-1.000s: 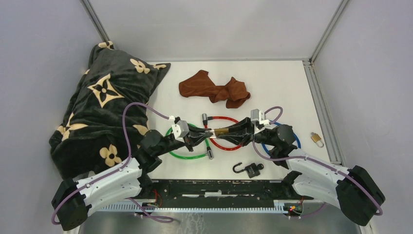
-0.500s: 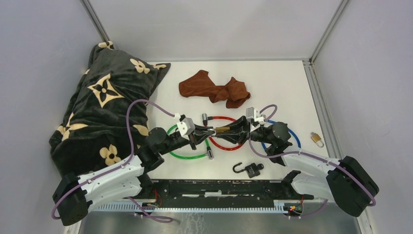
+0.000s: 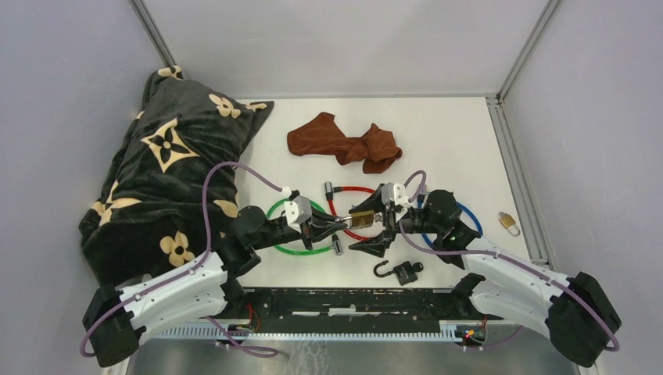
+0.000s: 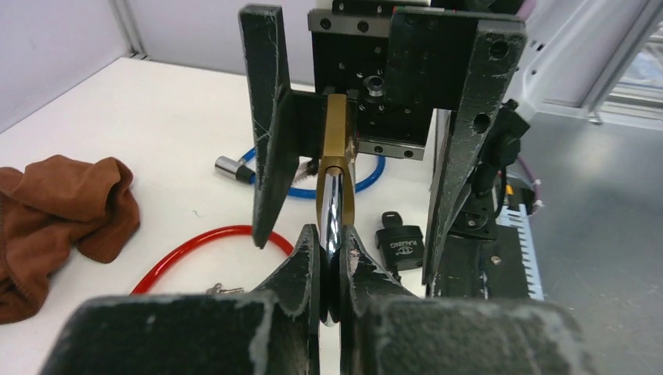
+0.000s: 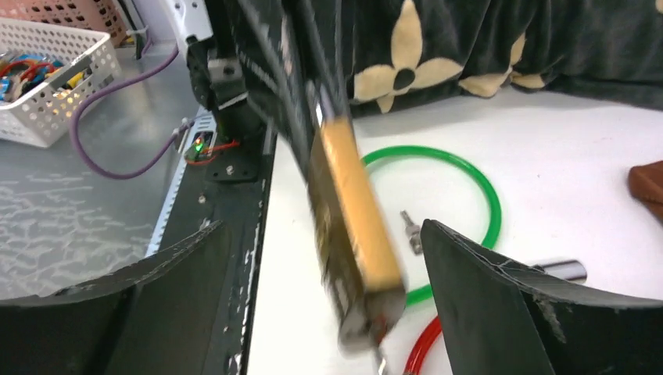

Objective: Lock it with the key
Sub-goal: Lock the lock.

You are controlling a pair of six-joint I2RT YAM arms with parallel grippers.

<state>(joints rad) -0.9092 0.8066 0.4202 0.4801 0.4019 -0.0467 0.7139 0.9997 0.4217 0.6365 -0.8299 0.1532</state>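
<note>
A brass padlock [image 3: 361, 219] hangs above the table between my two grippers. My left gripper [image 3: 338, 224] is shut on its chrome shackle [image 4: 332, 205], with the brass body [image 4: 336, 133] pointing away from it. My right gripper [image 3: 377, 221] stands open, its fingers [image 4: 270, 156] wide on either side of the body and clear of it. In the right wrist view the padlock [image 5: 352, 203] is blurred between the spread jaws of that gripper [image 5: 322, 226]. A thin metal piece at its lower end [image 5: 378, 361] may be the key; I cannot tell.
Red [image 3: 374, 191], green [image 3: 280, 245] and blue [image 3: 472, 219] cable loops lie under the grippers. A black padlock [image 3: 405, 272] sits near the front edge, a small brass one [image 3: 509, 224] at the right. Brown cloth [image 3: 344, 144] lies behind, a dark flowered blanket [image 3: 172, 164] left.
My right gripper has let go of the padlock body and opened wide. Both grippers have shifted slightly toward the near edge. The left keeps its grip on the shackle.
</note>
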